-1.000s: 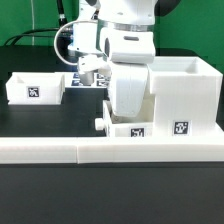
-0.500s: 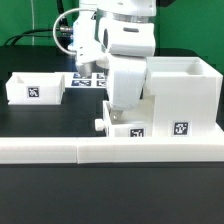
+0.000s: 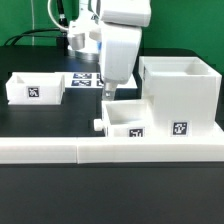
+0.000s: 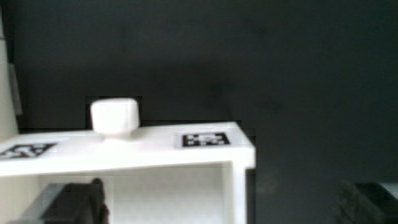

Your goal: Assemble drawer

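Observation:
The white drawer housing [image 3: 181, 92] stands at the exterior view's right, with a tag on its front. One knobbed tray [image 3: 127, 119] sits partly inside its lower slot, knob [image 3: 98, 126] pointing to the exterior view's left. The wrist view shows this tray [image 4: 143, 170] from above with its knob [image 4: 116, 115] and a tag [image 4: 208, 139]. A second tray [image 3: 35, 88] lies apart at the exterior view's left. My gripper [image 3: 109, 93] hovers just above the inserted tray, open and empty. In the wrist view my gripper [image 4: 222, 205] has its dark fingers [image 4: 71, 202] wide apart.
A long low white L-shaped bar [image 3: 100, 151] runs along the front of the table. The marker board [image 3: 88, 80] lies flat behind the gripper. Cables hang at the back, behind the arm.
My gripper has risen off the inserted tray and shifted slightly to the exterior view's left. The tray stays in the housing's slot.

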Controlling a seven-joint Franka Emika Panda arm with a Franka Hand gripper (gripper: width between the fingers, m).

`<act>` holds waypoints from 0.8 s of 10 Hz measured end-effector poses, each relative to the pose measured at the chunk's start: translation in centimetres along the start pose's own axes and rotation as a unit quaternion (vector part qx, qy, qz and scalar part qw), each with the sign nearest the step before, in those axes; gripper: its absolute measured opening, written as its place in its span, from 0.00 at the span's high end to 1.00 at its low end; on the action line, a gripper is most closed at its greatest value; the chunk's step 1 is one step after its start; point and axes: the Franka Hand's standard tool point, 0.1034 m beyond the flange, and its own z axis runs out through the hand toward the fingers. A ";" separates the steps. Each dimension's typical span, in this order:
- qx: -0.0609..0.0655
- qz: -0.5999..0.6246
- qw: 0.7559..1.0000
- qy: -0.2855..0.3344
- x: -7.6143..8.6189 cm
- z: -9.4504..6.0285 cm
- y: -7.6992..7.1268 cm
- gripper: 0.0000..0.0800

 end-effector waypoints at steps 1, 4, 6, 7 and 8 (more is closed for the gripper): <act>0.001 -0.002 1.000 0.002 -0.8 0.2 -0.1 0.19; 0.003 -0.003 1.000 0.004 -1.1 0.3 -0.2 0.19; 0.010 -0.017 0.999 0.044 -3.3 1.5 -0.8 0.19; 0.016 -0.016 0.998 0.064 -4.3 2.2 -0.9 0.19; 0.023 -0.016 0.997 0.072 -4.8 2.5 -1.1 0.19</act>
